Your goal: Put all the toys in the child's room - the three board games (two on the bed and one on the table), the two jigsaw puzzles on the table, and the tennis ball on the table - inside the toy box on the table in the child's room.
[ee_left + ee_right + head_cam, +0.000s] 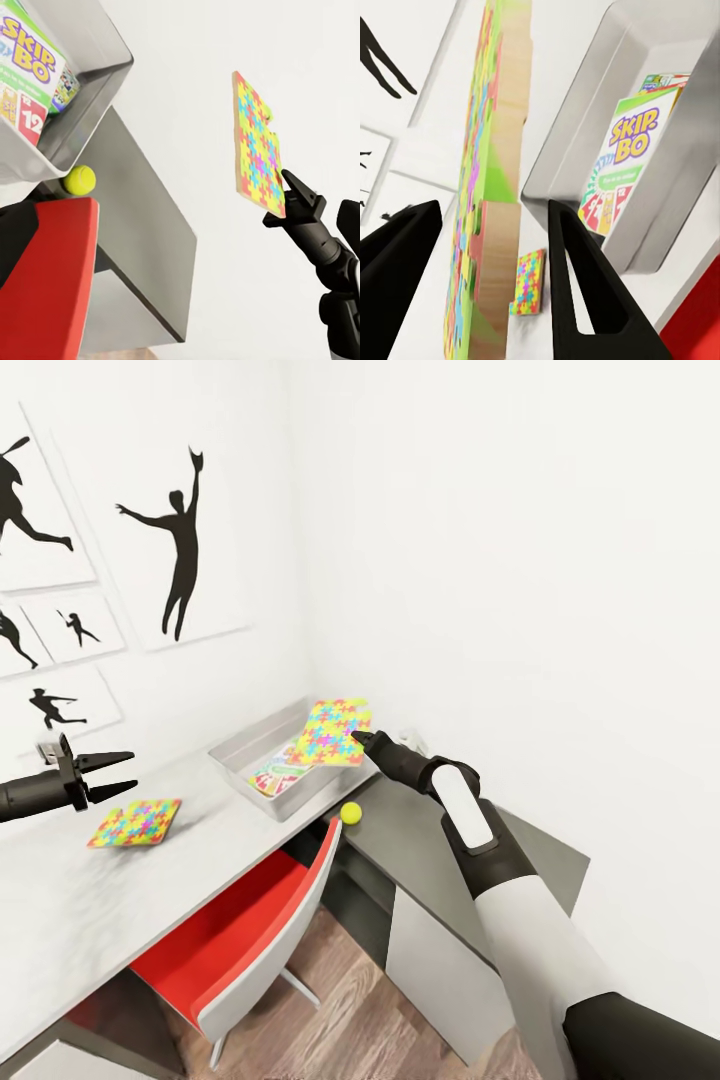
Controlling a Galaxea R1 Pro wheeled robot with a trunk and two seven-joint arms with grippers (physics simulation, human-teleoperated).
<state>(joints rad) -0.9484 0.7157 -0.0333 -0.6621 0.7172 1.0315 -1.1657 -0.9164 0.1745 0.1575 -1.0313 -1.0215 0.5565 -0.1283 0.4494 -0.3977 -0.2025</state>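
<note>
While its dark fingers clamp a thin multicoloured jigsaw-patterned flat (335,732), the right gripper (362,739) hovers over the shallow grey rectangular toy box (243,746); below, a yellow-green tennis ball (350,813). The left gripper (118,775) gapes above another jigsaw flat (135,823).

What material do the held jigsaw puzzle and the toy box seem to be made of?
Held jigsaw puzzle: probably wood, since its edge shows pale bare grain under a printed colour face. Toy box: perhaps metal or plastic; its smooth grey walls have a soft sheen.

Child's room: toys (336,732), desk (100,890), baseball player silhouettes (176,550).
</note>
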